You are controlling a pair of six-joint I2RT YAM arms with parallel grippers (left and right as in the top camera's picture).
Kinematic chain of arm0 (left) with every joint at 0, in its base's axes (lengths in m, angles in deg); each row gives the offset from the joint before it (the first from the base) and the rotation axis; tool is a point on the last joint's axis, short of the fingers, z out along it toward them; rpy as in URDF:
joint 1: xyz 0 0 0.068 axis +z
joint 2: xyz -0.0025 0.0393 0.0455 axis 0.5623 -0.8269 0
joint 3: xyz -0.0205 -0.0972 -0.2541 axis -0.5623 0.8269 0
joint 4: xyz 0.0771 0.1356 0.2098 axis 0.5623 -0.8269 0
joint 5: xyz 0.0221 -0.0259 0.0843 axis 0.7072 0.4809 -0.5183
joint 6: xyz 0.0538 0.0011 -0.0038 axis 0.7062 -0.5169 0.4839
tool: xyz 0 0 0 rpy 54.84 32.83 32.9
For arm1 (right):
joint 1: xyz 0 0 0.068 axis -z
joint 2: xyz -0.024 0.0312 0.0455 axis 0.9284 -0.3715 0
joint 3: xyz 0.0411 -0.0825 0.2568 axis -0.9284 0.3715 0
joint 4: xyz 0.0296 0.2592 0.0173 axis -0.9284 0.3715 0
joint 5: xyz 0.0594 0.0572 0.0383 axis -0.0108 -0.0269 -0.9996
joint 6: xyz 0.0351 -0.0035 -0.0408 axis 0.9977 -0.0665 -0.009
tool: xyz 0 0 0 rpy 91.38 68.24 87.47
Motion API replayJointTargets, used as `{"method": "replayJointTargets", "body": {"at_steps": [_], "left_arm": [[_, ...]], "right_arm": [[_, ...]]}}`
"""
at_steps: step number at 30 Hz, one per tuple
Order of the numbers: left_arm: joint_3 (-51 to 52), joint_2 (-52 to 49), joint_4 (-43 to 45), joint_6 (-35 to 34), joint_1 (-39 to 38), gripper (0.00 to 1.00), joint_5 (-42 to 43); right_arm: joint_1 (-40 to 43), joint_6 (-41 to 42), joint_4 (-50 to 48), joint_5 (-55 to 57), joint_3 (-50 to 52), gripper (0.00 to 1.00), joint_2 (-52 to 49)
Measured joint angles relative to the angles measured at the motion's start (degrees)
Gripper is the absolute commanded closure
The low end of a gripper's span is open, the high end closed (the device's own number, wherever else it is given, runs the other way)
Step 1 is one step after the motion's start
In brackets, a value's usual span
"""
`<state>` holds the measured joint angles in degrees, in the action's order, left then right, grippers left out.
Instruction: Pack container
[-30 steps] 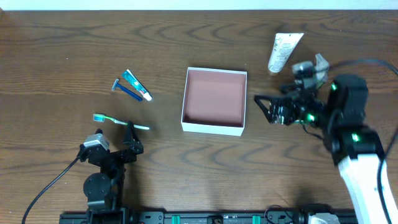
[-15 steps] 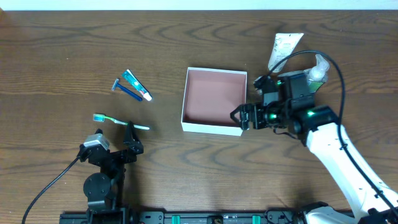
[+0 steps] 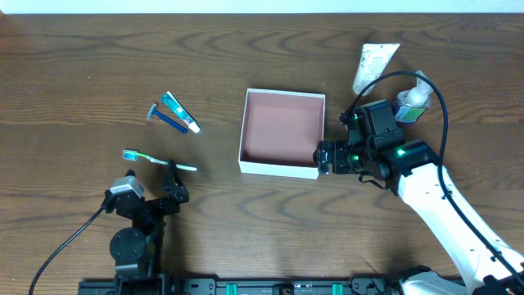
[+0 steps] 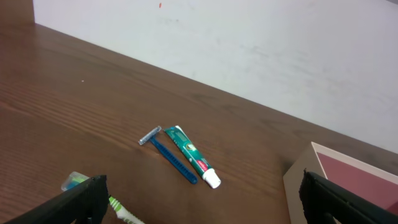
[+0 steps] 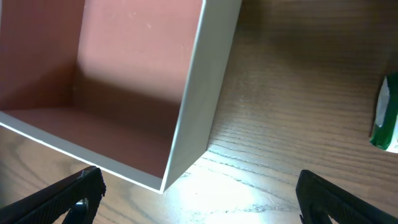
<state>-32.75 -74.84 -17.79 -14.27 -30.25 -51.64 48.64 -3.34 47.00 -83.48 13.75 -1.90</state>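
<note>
Container point(image 3: 280, 127) sits empty at mid-table, both grippers holding nothing.
From the left: my left gripper point(image 3: 152, 190) rests with its fingers apart just near of the toothbrush point(image 3: 158, 160), with the razor point(image 3: 164, 118) and toothpaste point(image 3: 179, 112) farther off. My right gripper point(image 3: 325, 156), fingers spread, hovers at the container's near right corner. If I'm steadying the box, I'd straddle the thin right wall squarely, not the corner, and close gently.

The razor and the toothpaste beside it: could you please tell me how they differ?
The razor is a thin dark-blue stick with a grey head; the toothpaste is a wider teal tube with a white cap. Both lie flat on the table, parallel, left of the container.
</note>
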Motion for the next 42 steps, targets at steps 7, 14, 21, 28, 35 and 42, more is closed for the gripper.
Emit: {"method": "replayJointTargets", "body": {"at_steps": [7, 14, 21, 28, 35, 42], "left_arm": [[0.00, 0.00, 0.00, 0.00, 0.00, 0.02, 0.00], [0.00, 0.00, 0.00, 0.00, 0.00, 0.02, 0.00], [0.00, 0.00, 0.00, 0.00, 0.00, 0.02, 0.00], [0.00, 0.00, 0.00, 0.00, 0.00, 0.02, 0.00], [0.00, 0.00, 0.00, 0.00, 0.00, 0.02, 0.00], [0.00, 0.00, 0.00, 0.00, 0.00, 0.02, 0.00]], "right_arm": [[-0.09, 0.63, -1.51, 0.63, 0.00, 0.01, -4.59], [-0.20, 0.87, -1.99, 1.01, 0.00, 0.01, -6.38], [-0.20, 0.92, -0.33, 4.33, 0.00, 0.01, -6.38], [-0.20, 0.90, -0.15, 5.88, 0.00, 0.01, -6.38], [-0.20, 0.79, -0.20, 7.54, 0.00, 0.01, -6.38], [-0.20, -0.17, -0.22, 8.57, 0.00, 0.01, -6.38]]}}
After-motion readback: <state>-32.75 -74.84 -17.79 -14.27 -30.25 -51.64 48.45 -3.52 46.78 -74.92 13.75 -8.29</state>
